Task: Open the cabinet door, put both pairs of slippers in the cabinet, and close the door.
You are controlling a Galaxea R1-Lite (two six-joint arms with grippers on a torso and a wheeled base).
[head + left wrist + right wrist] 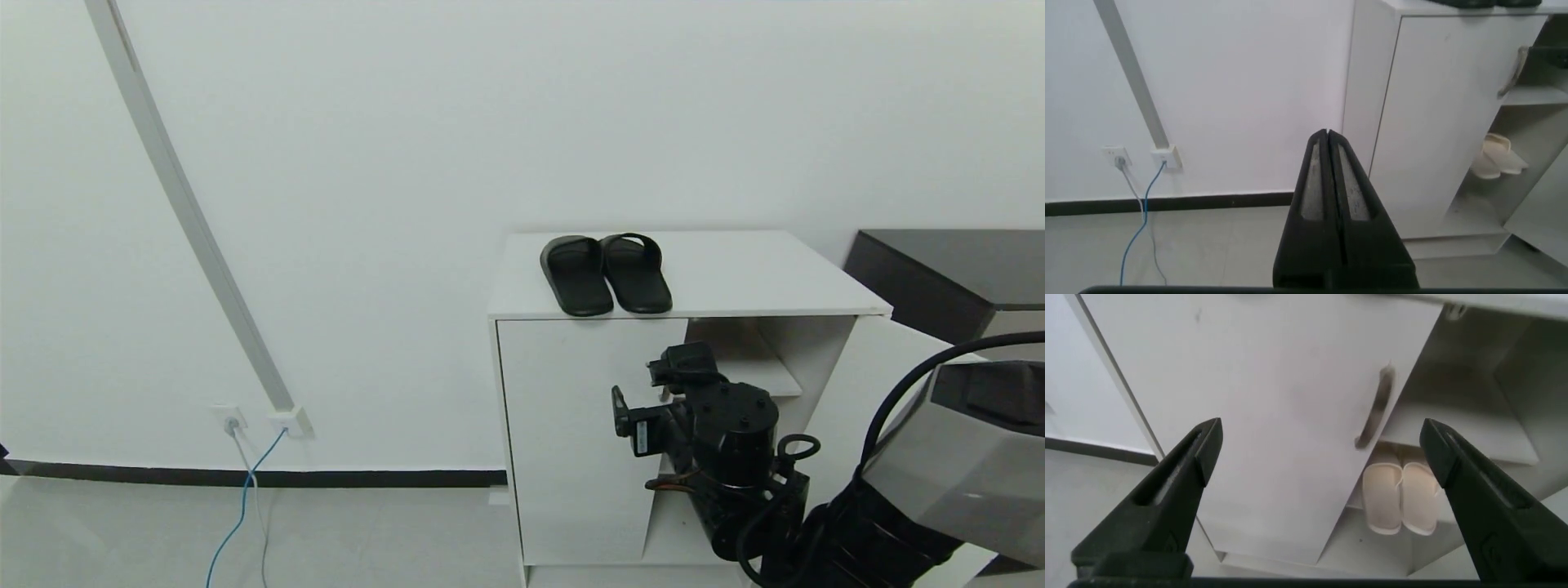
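Slippers, black pr (606, 273): on cabinet (759, 282) top, side by side and touching, strap ends toward wall, heels at front edge. Not yet stowed.

White pr (1400, 496): inside cabinet on a lower shelf, just past the handle (1373, 408) edge of L door (571, 425). Judged done.

Doors: L door shut. R door (865, 384) swung open, which gives access to the shelves.

My R gripper (1321, 429): spread wide, empty, low in front of cabinet, facing L door and the opening. Judged ready for next pick, since wide jaws suit the black pr.

My L gripper (1328, 139): fingers pressed together, nothing between, held off to cabinet's left, well apart from it. Judged parked out of R arm's way.

Progress approx. half: door open, one pr in.

Next: raise R gripper to top, take black pr.

Risk: pr sits at front edge, so a nudge could drop it.
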